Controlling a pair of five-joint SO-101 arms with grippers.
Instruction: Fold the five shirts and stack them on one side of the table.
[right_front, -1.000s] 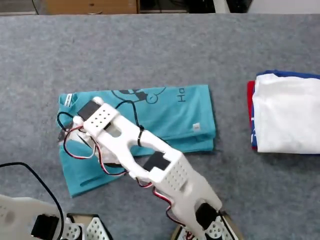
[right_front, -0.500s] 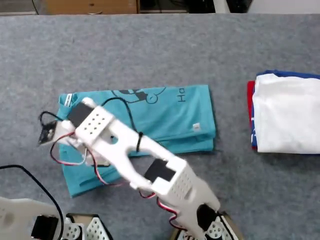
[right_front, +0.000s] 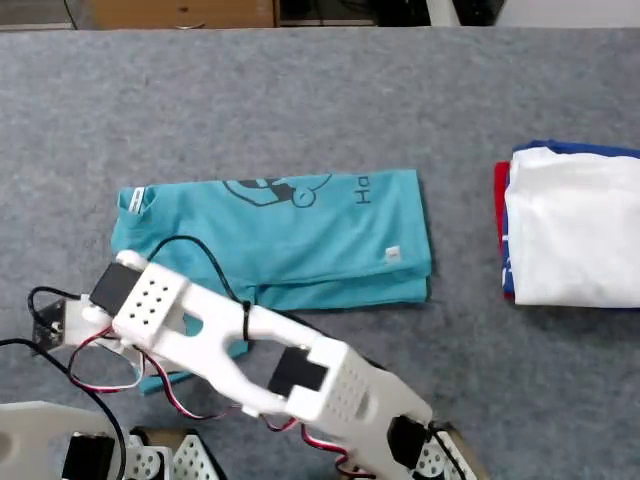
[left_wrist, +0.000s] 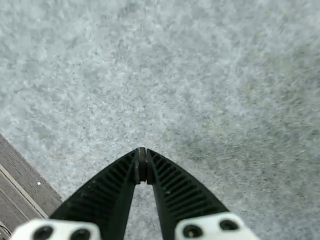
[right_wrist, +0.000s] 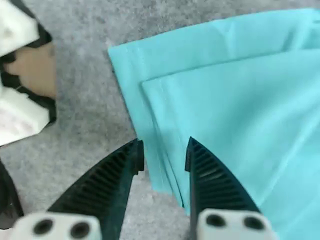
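A teal shirt (right_front: 300, 235) lies partly folded left of the table's middle, its printed front up. In the right wrist view the shirt's layered corner (right_wrist: 165, 125) sits between the fingers of my right gripper (right_wrist: 164, 148), which is open just above the cloth. From the front centre, the right arm (right_front: 200, 325) stretches across the shirt's near-left corner. My left gripper (left_wrist: 141, 156) is shut on nothing over bare grey carpet near the table's edge. A stack of folded shirts (right_front: 575, 225), white on top with blue and red beneath, lies at the right edge.
Grey carpet (right_front: 300, 100) covers the table. The left arm's base (right_front: 60, 445) stands at the front left, close to the right gripper; part of it appears in the right wrist view (right_wrist: 17, 120). Loose cables (right_front: 70, 350) hang by the right arm.
The right arm has swung from over the shirt's left part toward the front left, so its head now sits beyond the shirt's near-left corner. The shirt and the stack have not shifted.
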